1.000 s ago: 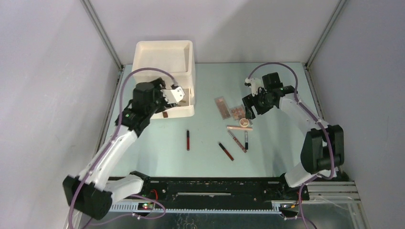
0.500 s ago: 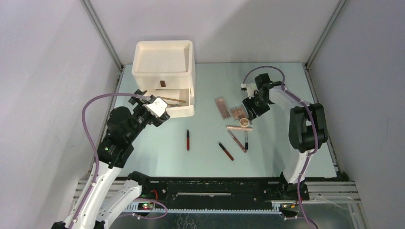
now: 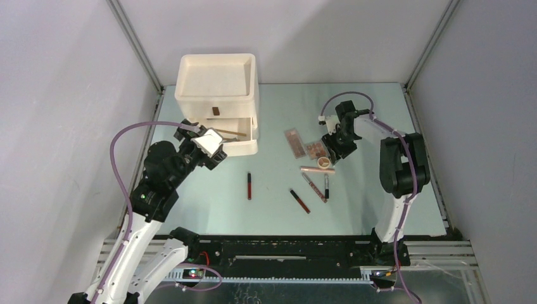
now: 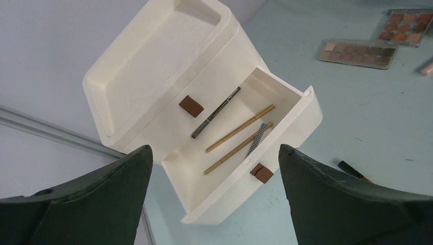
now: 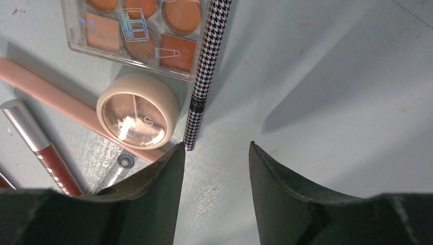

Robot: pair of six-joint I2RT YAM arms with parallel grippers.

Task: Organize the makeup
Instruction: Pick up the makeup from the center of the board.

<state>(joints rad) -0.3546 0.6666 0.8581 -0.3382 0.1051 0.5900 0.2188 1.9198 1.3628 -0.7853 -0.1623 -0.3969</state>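
The left gripper has backed off from the cream drawer box at the far left corner of the tabletop. It now hangs just off the box's front, jaws spread wide and holding nothing. The open drawer stands pulled out with four pencils lying loose inside, which suggests a delivery is done and the drawer is left ready for more. Across the tabletop the right arm has folded upright and brought the right gripper down onto the cluster right of centre. Its jaws have narrowed but are parted over bare surface, one fingertip just beside the end of the houndstooth pencil. That pencil lies along the edge of a square palette and next to the round compact. Nothing is gripped yet, and it looks the likely next pick. A pink tube and a silver-capped red tube crowd the compact's other side, so the pencil's free side, toward the right edge, seems the easy approach. A longer palette lies toward the box, and a dark-red tube rests apart, closer to the near edge. Open ground runs between box and cluster and along the right edge, giving room for a carry. The drawer's raised front wall and the left gripper parked beside it narrow the way in.
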